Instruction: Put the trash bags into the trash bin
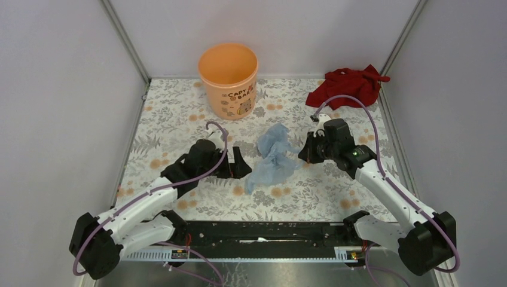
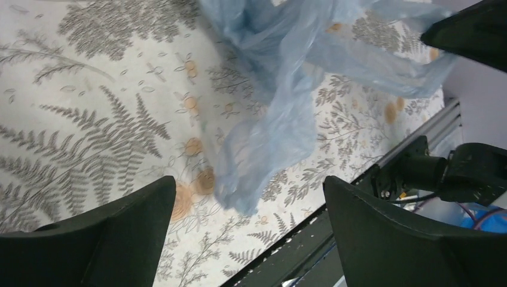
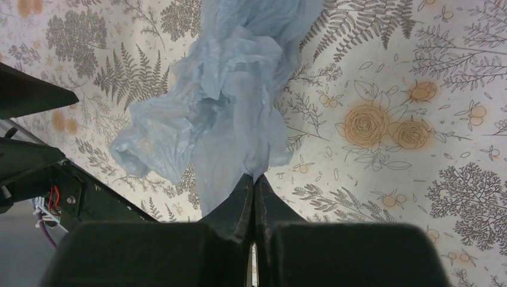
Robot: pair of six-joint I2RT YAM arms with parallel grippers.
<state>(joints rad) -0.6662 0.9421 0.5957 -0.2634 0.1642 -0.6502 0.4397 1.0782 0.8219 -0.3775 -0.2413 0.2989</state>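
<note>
Two grippers flank the work: the left gripper stands spread just beside the trash bag, which lies crumpled on the table in front of the trash bin. The right gripper pinches the bag's edge. That slim hold on slick film could slip in the lift.

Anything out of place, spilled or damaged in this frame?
Nothing spilled or damaged. The orange bin stands upright at the back. The only stray item is a crumpled dark red cloth in the far right corner. The blue trash bag lies bunched on the table, pinched by the right gripper.
</note>
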